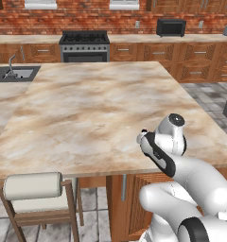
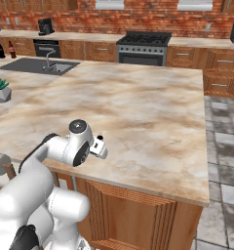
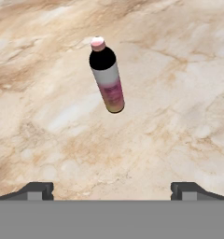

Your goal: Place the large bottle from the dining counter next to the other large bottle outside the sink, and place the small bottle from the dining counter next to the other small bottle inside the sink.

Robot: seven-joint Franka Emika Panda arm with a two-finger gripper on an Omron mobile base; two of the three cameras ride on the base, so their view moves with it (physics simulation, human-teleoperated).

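One bottle [image 3: 107, 77] stood upright on surface [image 3: 179, 93] | gripper [image 3: 112, 190] released, empty, well above | advice: centre over body, descend straight, clamp mid-label.

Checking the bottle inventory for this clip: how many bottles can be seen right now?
3. One pinkish-white bottle with a pale cap sits on the marbled dining counter, ahead of the open tool. Two dark bottles stand on the far counter behind the sink. Others may be hidden.
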